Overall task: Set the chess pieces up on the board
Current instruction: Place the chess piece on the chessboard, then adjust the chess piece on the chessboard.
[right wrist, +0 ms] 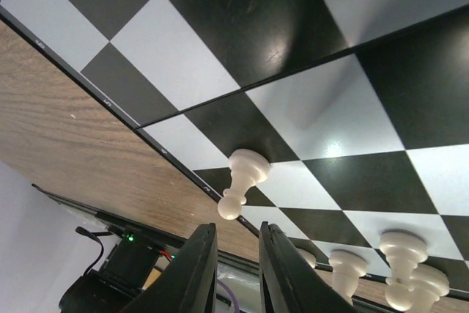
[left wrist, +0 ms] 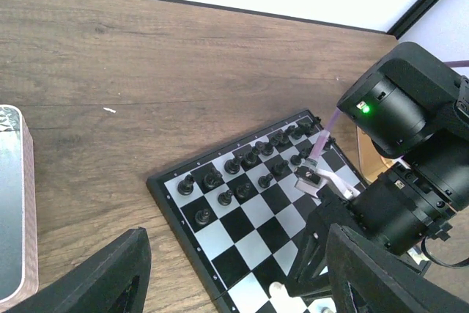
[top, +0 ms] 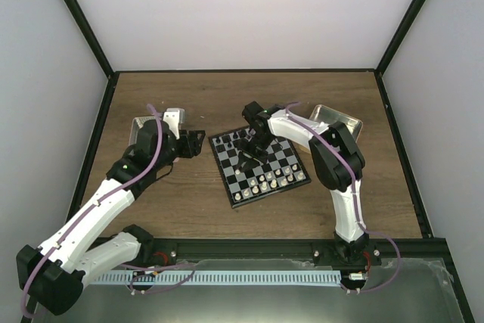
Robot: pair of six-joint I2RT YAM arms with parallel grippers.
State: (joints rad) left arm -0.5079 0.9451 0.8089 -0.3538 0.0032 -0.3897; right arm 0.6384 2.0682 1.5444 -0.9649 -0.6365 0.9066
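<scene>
The board (top: pixel 228 185) lies mid-table, black chessmen (top: pixel 236 142) along its far side and cream-white chess pieces (top: pixel 268 182) along its near edge. My right gripper (right wrist: pixel 238 229) hovers low over the board near its left edge. Its fingers stand slightly apart with nothing between them. Just beyond their tips a white pawn (right wrist: pixel 242 179) stands upright on the board (right wrist: pixel 242 5), free of both fingers. More white pieces (right wrist: pixel 404 260) stand in a row nearby. My left gripper (left wrist: pixel 238 258) hangs open and holds nothing, left of the board (left wrist: pixel 242 229), looking across at the black chessmen (left wrist: pixel 234 164).
A tray (top: pixel 139 127) sits behind the left arm and another tray (top: pixel 342 120) at the back right. The right arm's wrist (left wrist: pixel 410 144) reaches over the board's middle. Bare wood surrounds the board; black frame rails border the table.
</scene>
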